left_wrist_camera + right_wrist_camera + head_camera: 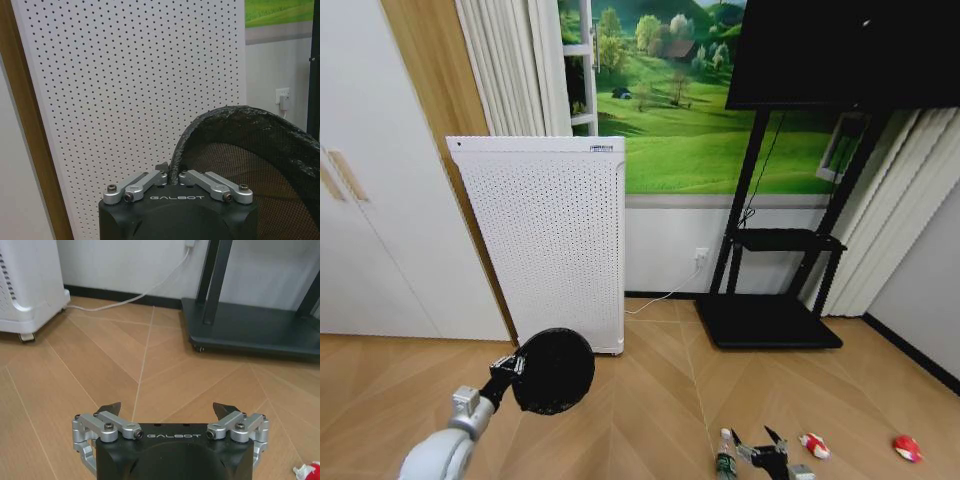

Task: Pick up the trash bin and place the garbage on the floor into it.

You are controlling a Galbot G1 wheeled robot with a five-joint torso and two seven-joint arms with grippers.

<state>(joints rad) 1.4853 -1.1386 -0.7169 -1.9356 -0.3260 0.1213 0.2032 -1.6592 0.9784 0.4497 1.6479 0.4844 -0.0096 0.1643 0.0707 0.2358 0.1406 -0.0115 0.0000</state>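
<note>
The black round trash bin (552, 370) hangs above the floor, tipped on its side, in front of the white appliance. My left gripper (510, 368) is shut on its rim; the left wrist view shows the fingers (150, 179) pinched on the rim of the bin (250, 125), whose inner wall is mesh. The garbage lies on the floor at the lower right: a clear bottle (725, 455) and two red-and-white pieces (814, 445) (907, 448). My right gripper (761, 443) hovers open low over the floor between the bottle and the nearer piece. In the right wrist view the gripper (167, 409) holds nothing, and one piece (310, 471) shows at the corner.
A tall white perforated appliance (550, 240) stands on castors against the wall, its cable running along the floor. A black TV stand (770, 322) with a flat base sits to the right. White cupboards are at the left. Open wooden floor (650, 400) lies between them.
</note>
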